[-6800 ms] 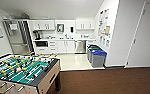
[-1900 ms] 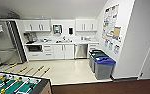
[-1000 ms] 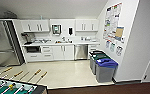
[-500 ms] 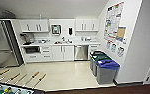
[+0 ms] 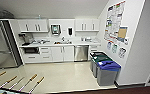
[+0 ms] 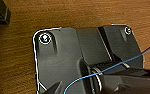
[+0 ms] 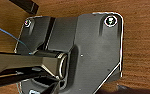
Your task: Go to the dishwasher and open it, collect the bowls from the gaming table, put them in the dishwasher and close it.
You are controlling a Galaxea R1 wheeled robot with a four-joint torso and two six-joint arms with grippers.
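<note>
Step in hand: by the look of it, the drive toward the dishwasher [image 5: 81, 53]; the robot stands at the mouth of a kitchenette, well apart from it.
Dishwasher: steel front, door closed, set under the bench [image 5: 66, 44] on the back wall, between white cupboard doors [image 5: 63, 53] and a narrow stack of drawers [image 5: 93, 48].
Doing it well: a judgement only — the robot should aim straight at the steel front and stop with room for the door to swing down; the handle runs across the top edge.
Hazard: bins [image 5: 104, 67] with green and blue lids stand along the right wall, just beside the path to the dishwasher; passing to their left looks safer.
Floor: pale, smooth and glossy in the kitchenette, with a darker floor nearer the robot.
Room: sink [image 5: 62, 42] at mid bench, wall cupboards [image 5: 33, 25] above, fridge [image 5: 2, 47] at left, posters [image 5: 114, 20] on the right wall.
Near corner: rods [image 5: 28, 82] of a foosball table reach into the lower left.
Wrist views: wood-grained surface behind the robot's dark plates.
Left pincer: cannot tell how it stands.
Right pincer: cannot tell either.
Bowls: not to be made out.
</note>
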